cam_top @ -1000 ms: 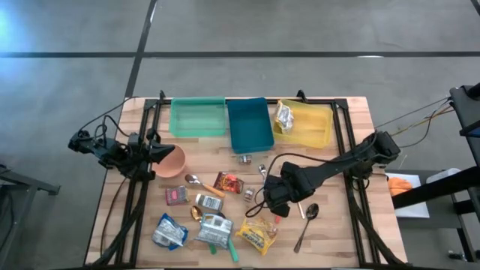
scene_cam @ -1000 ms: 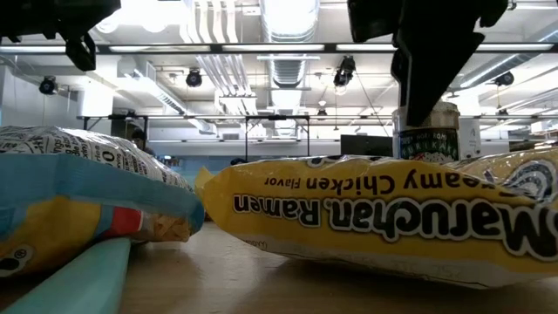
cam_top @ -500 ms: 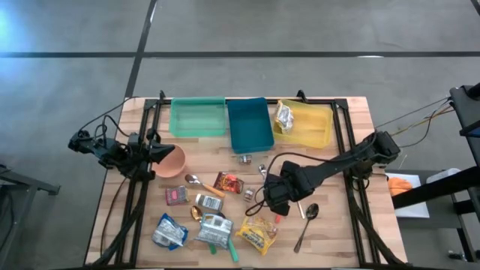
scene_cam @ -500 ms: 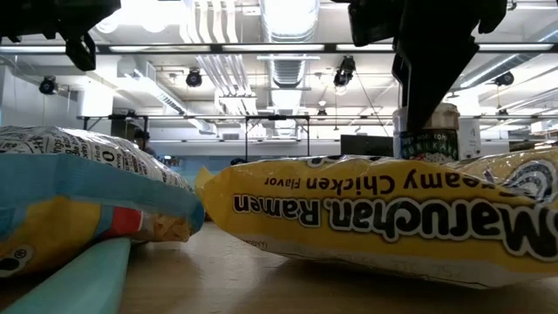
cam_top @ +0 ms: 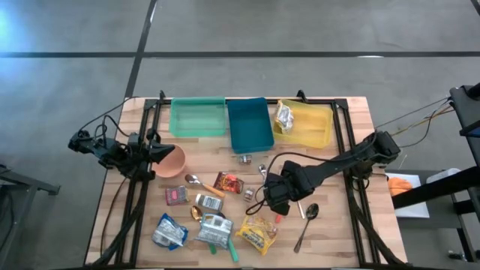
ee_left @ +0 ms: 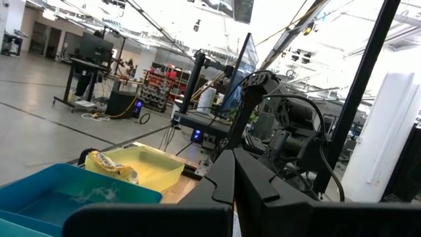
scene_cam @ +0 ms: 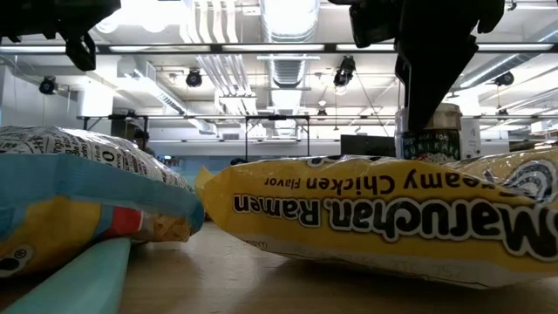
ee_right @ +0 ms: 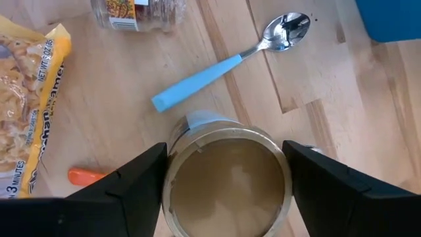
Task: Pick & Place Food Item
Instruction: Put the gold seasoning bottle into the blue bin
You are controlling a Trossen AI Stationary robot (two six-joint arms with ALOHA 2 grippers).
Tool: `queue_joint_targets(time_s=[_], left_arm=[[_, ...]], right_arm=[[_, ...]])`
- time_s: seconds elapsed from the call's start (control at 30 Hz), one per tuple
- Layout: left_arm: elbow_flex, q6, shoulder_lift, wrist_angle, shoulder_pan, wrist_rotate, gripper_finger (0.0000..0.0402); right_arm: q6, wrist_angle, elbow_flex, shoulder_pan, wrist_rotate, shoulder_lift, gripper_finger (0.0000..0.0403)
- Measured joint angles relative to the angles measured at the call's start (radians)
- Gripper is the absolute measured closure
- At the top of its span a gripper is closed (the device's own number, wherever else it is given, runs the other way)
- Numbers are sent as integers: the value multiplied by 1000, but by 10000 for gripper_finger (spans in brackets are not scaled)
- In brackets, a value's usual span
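**Right gripper closed around a small can near the ramen packet**

The wooden table carries three bins along its far edge: green, blue and yellow, the yellow one holding a crumpled foil packet. The Maruchan ramen packet lies at the near edge, and serves as landmark. The right gripper hangs just beyond the ramen, toward the bins, its fingers partly spread and pressed on both sides of a small round can standing upright on the table. The left gripper, fingers together and holding nothing, waits well to the ramen's left by a pink bowl. A blue-handled spoon lies just beyond the can.
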Motion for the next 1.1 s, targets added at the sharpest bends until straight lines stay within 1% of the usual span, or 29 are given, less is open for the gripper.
queue_joint_targets(time_s=[0.23, 0.4, 0.5, 0.7, 0.77, 0.9, 1.1], left_arm=[[0, 0, 0, 0, 0, 0, 399], [0, 0, 0, 5, 0, 0, 399], [0, 0, 0, 5, 0, 0, 399], [0, 0, 0, 5, 0, 0, 399], [2, 0, 0, 4, 0, 0, 399], [7, 0, 0, 4, 0, 0, 399], [7, 0, 0, 3, 0, 0, 399]], right_arm=[[6, -10, 44, -1, -5, -5, 133], [16, -55, 99, -19, 5, -5, 133], [18, -88, 143, -34, 23, -5, 133], [10, -192, 247, -74, 94, -6, 133], [-13, -220, 283, -102, 116, -5, 133], [-73, -214, 344, -184, 122, -6, 133], [-179, -209, 408, -358, 121, -6, 133]])
